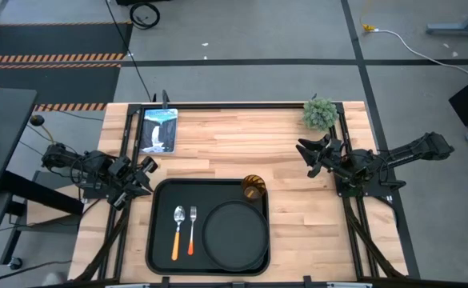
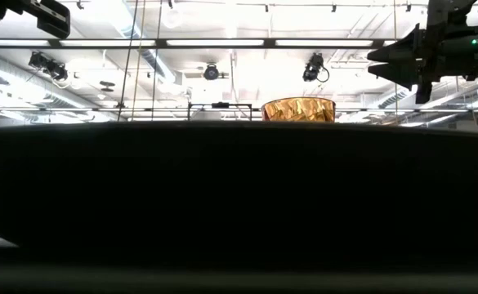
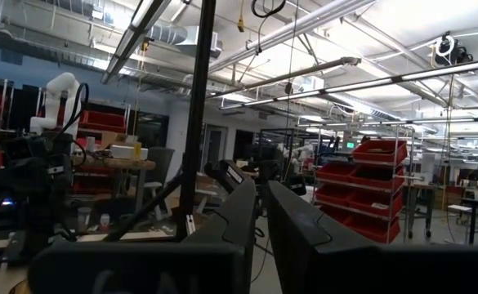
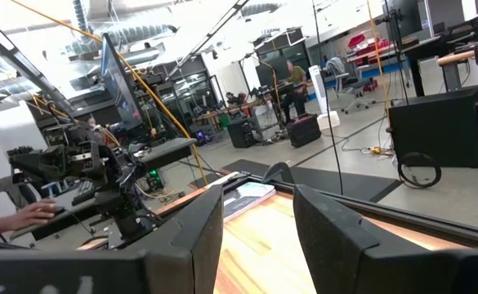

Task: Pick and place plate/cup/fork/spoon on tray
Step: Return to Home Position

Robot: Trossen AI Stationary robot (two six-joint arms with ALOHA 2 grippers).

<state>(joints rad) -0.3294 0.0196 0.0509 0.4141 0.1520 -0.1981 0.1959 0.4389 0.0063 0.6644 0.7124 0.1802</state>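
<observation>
A: Tray (image 1: 160,232) fills the low cam's foreground, black wall right across; only the amber cup (image 2: 298,109) pokes above it.
B: Copy. From overhead?
A: Tray's at 6 o'clock on the bench (image 1: 290,152). Plate (image 1: 235,234) flat on its 3 o'clock half, spoon (image 1: 178,230) and fork (image 1: 192,229) side by side at 9, handles toward 6. Cup in the tray's 1 o'clock corner, just beside the plate rim.
B: Arms?
A: Left end effector (image 1: 146,178) at the bench's 9 o'clock edge, fingers nearly together, holding nothing. Right end effector (image 1: 307,157) at 3, near a small green plant (image 1: 320,113), fingers apart, empty.
</observation>
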